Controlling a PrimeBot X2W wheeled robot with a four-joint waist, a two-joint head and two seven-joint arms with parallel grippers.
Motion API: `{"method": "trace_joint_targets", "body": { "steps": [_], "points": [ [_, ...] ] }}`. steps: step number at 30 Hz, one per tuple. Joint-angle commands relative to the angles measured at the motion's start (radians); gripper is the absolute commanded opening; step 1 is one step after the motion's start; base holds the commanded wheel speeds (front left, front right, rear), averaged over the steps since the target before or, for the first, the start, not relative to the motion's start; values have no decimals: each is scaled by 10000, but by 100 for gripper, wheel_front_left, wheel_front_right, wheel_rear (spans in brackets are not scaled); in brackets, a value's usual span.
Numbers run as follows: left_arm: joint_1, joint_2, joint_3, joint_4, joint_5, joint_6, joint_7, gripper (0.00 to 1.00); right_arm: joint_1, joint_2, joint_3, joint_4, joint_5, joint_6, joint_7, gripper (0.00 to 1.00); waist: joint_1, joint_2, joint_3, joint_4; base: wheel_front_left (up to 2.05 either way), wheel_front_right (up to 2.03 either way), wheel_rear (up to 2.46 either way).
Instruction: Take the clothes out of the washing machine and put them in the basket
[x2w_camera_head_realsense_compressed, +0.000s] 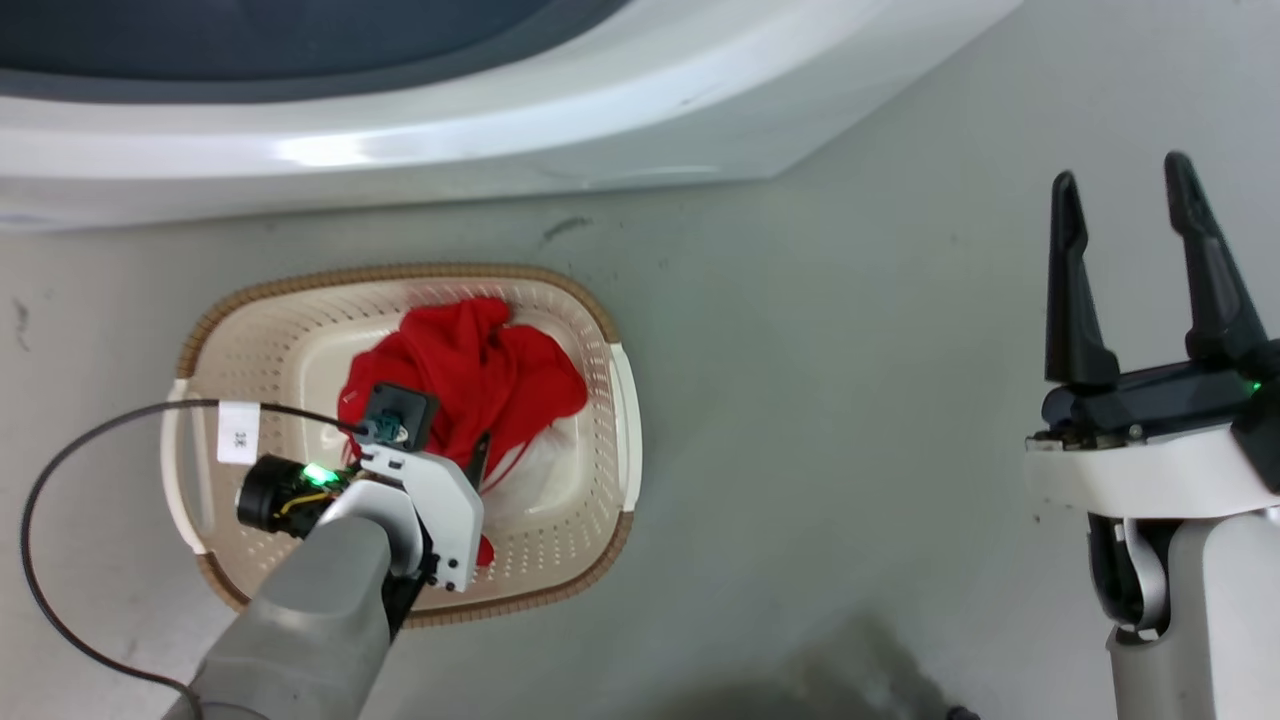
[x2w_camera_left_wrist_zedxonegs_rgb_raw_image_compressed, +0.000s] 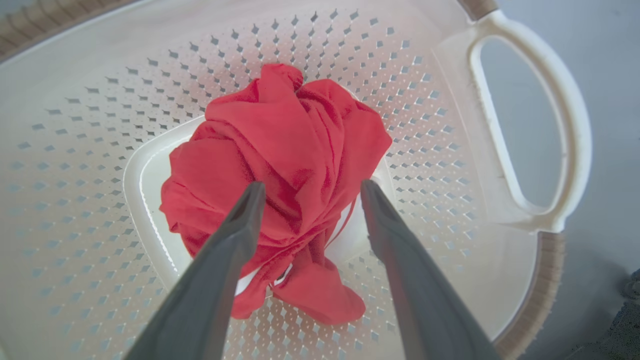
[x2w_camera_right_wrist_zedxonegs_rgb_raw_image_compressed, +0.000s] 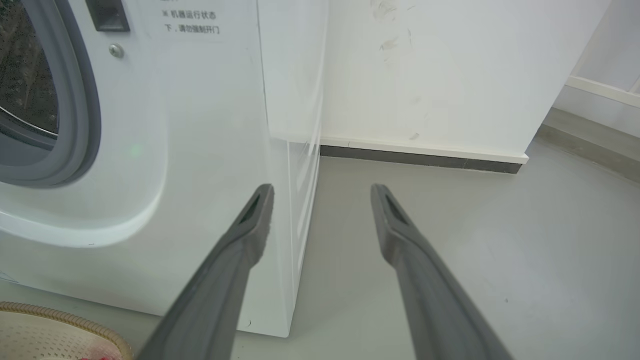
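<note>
Clothes were in the basket: one crumpled red heap on its floor, towards the side nearer the washing machine. Couldn't separate two garments in the heap; a thin red strap and a sliver of white trim showed at its near edge in the left wrist view. Basket sat on the grey floor just in front of the washer, brown rim up, cream handle on each short side. Left gripper was inside the basket, pointing down at the heap, fingers spread wide with nothing pinched between them. The tips straddled the top of the cloth; couldn't tell whether they touched it. Green LED was lit on the left wrist, and a black cable with a white tag looped off it across the basket's rim and out over the floor. Right gripper was well off to the right over bare floor, away from the basket, fingers also spread and empty. Right wrist view looked along the washer's front corner: grey door seal and a slice of dark drum at the left edge, white wall with dark skirting behind, basket rim in the bottom-left corner. No red showed in that slice of drum.
</note>
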Motion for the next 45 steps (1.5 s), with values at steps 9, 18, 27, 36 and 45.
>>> {"method": "trace_joint_targets", "body": {
  "steps": [9,18,27,36,45],
  "points": [
    [1453,399,1689,-2830,623,1230,-174,100,881,11,30,337,-37,-7,-23,100,0,0,-2142,553,0,0,0],
    [3780,528,4410,-6198,2662,2058,-177,100,1780,8,87,601,-90,-7,-22,100,0,0,-3806,948,0,0,0],
    [5699,-86,6865,-8614,4255,2041,-178,100,2450,9,102,755,-84,-7,-22,100,0,0,-4993,1250,0,0,0],
    [7032,-773,8226,-10787,5774,1817,-178,100,2987,11,9,706,-6,-7,-23,100,0,0,-5780,1490,0,0,0],
    [8040,-1210,8995,-11686,6419,1703,-180,100,3502,9,25,674,123,-7,-23,100,0,0,-6406,1492,0,0,0]
  ]
}}
